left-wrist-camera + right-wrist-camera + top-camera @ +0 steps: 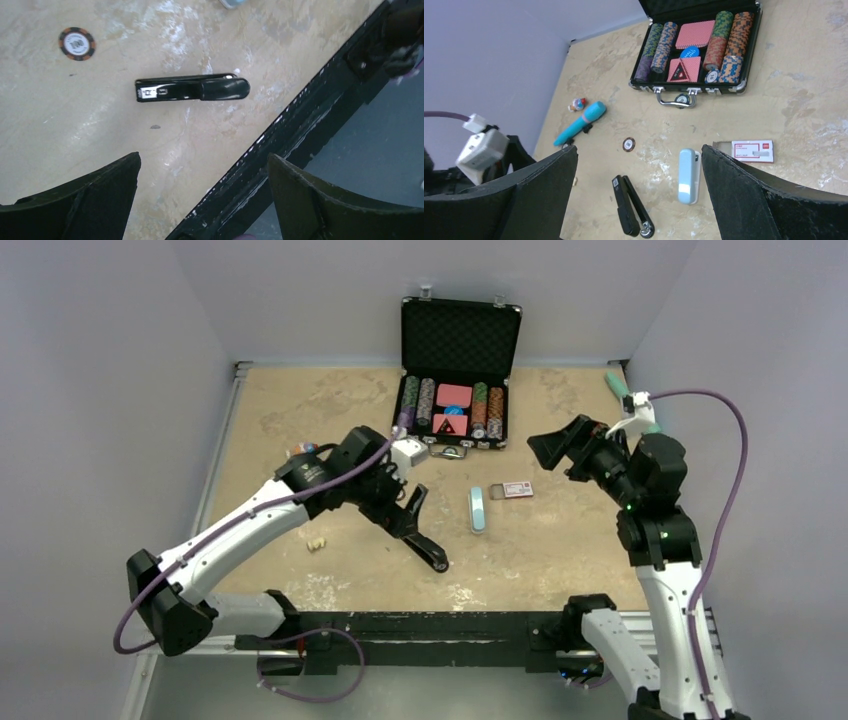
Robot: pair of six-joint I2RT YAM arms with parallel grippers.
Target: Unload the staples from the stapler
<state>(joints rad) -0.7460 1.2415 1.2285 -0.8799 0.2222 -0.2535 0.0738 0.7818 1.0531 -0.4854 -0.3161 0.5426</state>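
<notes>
The black stapler (428,548) lies on the table near the front edge. In the right wrist view (633,205) its two arms spread in a narrow V from the hinge. In the left wrist view (192,88) it lies flat, with a white label at its left end. My left gripper (405,508) hangs open and empty well above it; it also shows in its own view (204,157). My right gripper (553,445) is open, empty and raised at the right, well away from the stapler; it also shows in its own view (639,148). No loose strip of staples shows.
A light blue stapler (477,508) and a small staple box (517,489) lie mid-table. An open poker-chip case (460,370) stands at the back. A teal tube (580,122), a loose chip (76,43) and a cream lump (316,543) lie to the left. The black front rail (300,125) is close to the stapler.
</notes>
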